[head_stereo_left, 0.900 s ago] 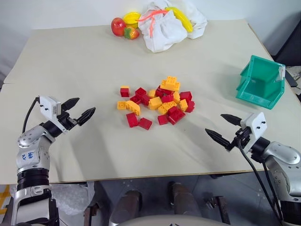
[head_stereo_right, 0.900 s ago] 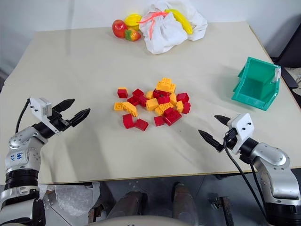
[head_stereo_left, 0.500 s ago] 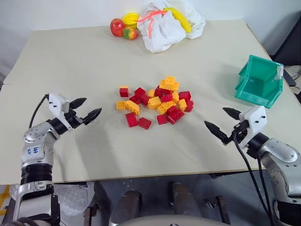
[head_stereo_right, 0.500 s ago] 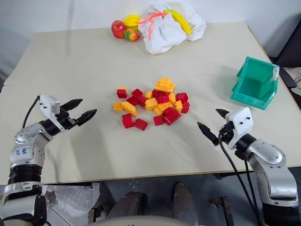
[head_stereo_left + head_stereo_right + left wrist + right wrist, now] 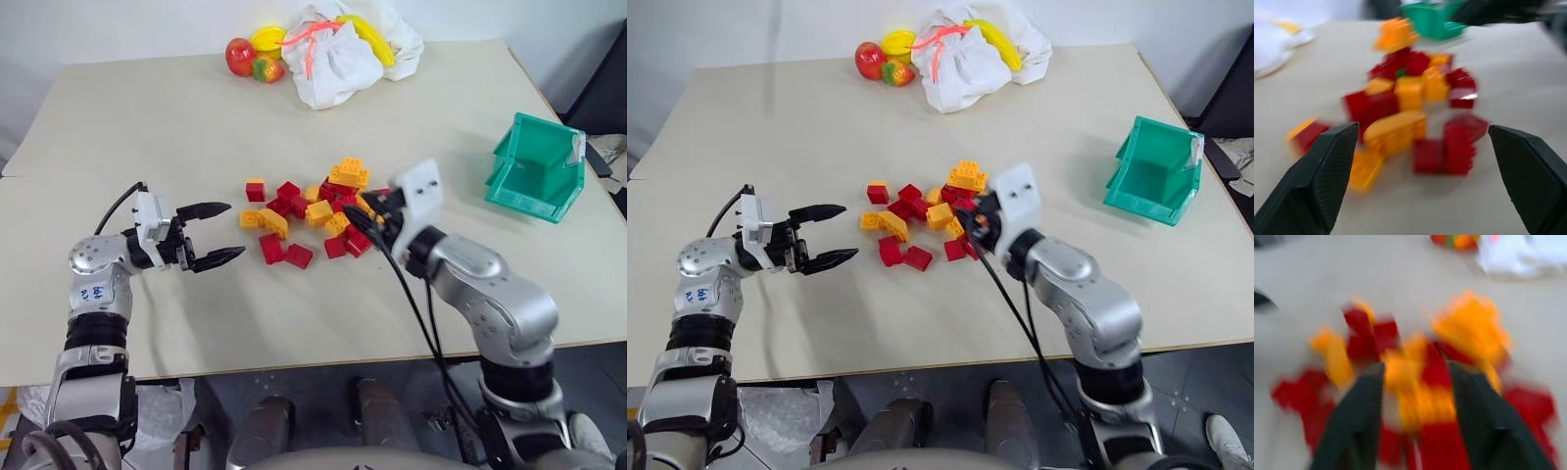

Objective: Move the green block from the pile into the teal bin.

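The job has not really begun. The green block (image 5: pixel 1400 73) is just a tiny peek of green among the red bricks in the pile (image 5: pixel 304 211) on the table (image 5: pixel 176 127), far from the teal bin (image 5: pixel 519 186). The right claw (image 5: pixel 358 217) is right at the pile, a little open and holding nothing. The left claw (image 5: pixel 233 231) waits near the pile, open.

Beige table (image 5: pixel 176 127) w/ seam line at left edge, set against a pale wall (image 5: pixel 118 24) at far side. Dark furniture (image 5: pixel 602 88) far right; grey floor (image 5: pixel 1205 382) below near edge.
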Motion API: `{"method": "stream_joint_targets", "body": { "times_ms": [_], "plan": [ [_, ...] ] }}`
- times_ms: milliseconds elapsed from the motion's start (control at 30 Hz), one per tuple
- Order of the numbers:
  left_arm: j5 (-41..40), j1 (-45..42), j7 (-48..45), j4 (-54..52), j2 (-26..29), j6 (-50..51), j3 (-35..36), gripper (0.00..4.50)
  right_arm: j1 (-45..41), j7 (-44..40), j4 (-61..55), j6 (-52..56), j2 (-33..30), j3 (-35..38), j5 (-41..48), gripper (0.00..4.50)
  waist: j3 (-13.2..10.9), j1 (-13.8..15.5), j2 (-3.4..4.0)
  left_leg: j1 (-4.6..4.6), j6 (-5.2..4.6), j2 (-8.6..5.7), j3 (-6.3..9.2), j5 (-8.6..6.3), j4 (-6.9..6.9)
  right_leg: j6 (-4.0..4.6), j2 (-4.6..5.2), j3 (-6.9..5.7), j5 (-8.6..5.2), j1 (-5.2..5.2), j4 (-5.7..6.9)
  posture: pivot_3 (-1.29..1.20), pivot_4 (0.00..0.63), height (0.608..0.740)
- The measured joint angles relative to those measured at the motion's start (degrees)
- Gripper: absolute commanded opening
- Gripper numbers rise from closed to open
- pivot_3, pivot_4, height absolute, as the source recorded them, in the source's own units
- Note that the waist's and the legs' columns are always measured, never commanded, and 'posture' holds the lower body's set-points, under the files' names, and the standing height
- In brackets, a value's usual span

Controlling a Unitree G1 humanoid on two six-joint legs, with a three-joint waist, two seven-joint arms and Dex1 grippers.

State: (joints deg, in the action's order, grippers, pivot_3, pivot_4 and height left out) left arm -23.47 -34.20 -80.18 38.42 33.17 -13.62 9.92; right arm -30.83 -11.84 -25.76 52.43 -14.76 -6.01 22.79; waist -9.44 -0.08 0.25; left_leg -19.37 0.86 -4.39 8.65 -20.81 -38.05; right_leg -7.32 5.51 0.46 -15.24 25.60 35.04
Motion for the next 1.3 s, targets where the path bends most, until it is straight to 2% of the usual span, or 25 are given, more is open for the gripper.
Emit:
{"method": "stream_joint_targets", "body": {
  "times_ms": [33,100,267,367,433,600,700,800,1000,1233,1300],
  "plan": [
    [0.16,-0.99,-0.43,1.63,-0.20,-0.85,0.00,4.50,-1.66,0.25,2.41,-0.67,1.06,-0.83,-1.03,0.57,0.00,-0.16,0.00,0.00,0.00,-0.01,0.00,0.00,0.00,0.00,-0.01,0.00,0.00,0.00,0.04,0.00,0.150,0.740],
    [0.44,-1.80,-0.69,3.64,-0.63,-2.38,0.07,4.50,-3.23,0.64,6.26,-2.11,3.33,-2.20,-2.53,0.01,0.00,-0.34,0.00,-0.01,-0.03,-0.01,0.01,-0.01,0.01,0.00,-0.03,-0.02,0.00,0.01,0.05,0.00,0.150,0.740],
    [0.58,-2.24,-0.52,5.49,-2.46,-4.51,0.26,4.50,-7.40,1.45,17.34,-5.81,10.27,-3.38,-4.78,0.01,0.00,-1.52,0.00,-0.14,-0.06,-0.05,0.01,-0.03,-0.02,-0.01,-0.01,-0.04,0.00,0.12,0.08,0.00,0.150,0.740],
    [0.71,-3.08,0.15,5.63,-3.54,-5.40,0.25,4.50,-13.30,1.91,29.11,-11.42,14.61,-3.47,-6.98,0.01,0.00,-2.04,0.00,-0.13,-0.04,-0.04,-0.01,-0.02,-0.08,-0.01,-0.02,-0.02,0.00,0.15,0.19,0.00,0.150,0.740],
    [1.06,-3.91,0.99,6.49,-4.04,-6.19,0.26,4.50,-19.72,3.32,41.05,-16.46,17.56,-1.40,-8.34,0.01,0.00,-2.69,0.00,-0.12,0.03,-0.04,-0.03,0.02,-0.08,0.00,-0.01,0.00,0.00,0.23,0.38,0.00,0.150,0.740],
    [1.36,-3.85,2.50,7.60,-5.13,-7.14,0.28,4.50,-26.53,8.34,60.12,-25.25,18.90,4.25,-10.58,0.01,0.01,-3.22,-0.01,-0.12,0.04,-0.07,-0.03,0.03,-0.10,0.05,0.03,-0.03,-0.03,0.31,0.53,0.00,0.150,0.740],
    [1.40,-3.87,3.12,7.59,-5.24,-7.65,0.29,4.50,-28.33,10.60,65.87,-29.31,18.08,6.43,-12.01,0.01,0.03,-3.34,-0.03,-0.13,0.04,-0.10,-0.04,0.03,-0.13,0.05,0.06,-0.02,-0.03,0.33,0.55,0.00,0.150,0.740],
    [1.42,-3.89,3.77,7.58,-5.28,-8.01,0.31,4.50,-27.39,11.40,65.87,-28.88,16.29,7.09,-12.92,0.01,0.02,-3.38,-0.03,-0.16,0.04,-0.08,-0.04,0.03,-0.13,0.05,0.07,-0.01,-0.03,0.36,0.56,0.00,0.150,0.740],
    [1.43,-3.82,4.66,7.78,-4.91,-8.31,0.79,4.50,-19.49,7.90,49.60,-17.39,8.58,5.35,-14.50,0.01,0.05,-3.32,-0.01,-0.97,0.03,-0.13,0.01,0.02,-0.73,0.04,0.15,-0.01,-0.02,1.09,0.84,0.00,0.150,0.740],
    [1.46,-3.93,5.04,7.78,-5.02,-8.31,0.76,4.50,-13.38,-3.74,29.36,-6.74,-0.17,3.36,-11.34,0.01,0.04,-3.06,0.01,-0.97,0.04,-0.14,-0.01,0.02,-0.89,0.04,0.12,0.01,0.00,1.08,0.93,0.00,0.150,0.740],
    [1.50,-4.30,4.98,7.77,-5.32,-8.29,0.59,4.50,-8.64,-12.16,20.49,-6.15,-8.02,4.26,-7.38,0.01,0.03,-2.24,0.01,-1.00,-0.04,-0.24,0.02,-0.03,-0.93,-0.01,0.13,-0.02,0.02,1.02,0.87,0.00,0.150,0.740]
  ]
}}
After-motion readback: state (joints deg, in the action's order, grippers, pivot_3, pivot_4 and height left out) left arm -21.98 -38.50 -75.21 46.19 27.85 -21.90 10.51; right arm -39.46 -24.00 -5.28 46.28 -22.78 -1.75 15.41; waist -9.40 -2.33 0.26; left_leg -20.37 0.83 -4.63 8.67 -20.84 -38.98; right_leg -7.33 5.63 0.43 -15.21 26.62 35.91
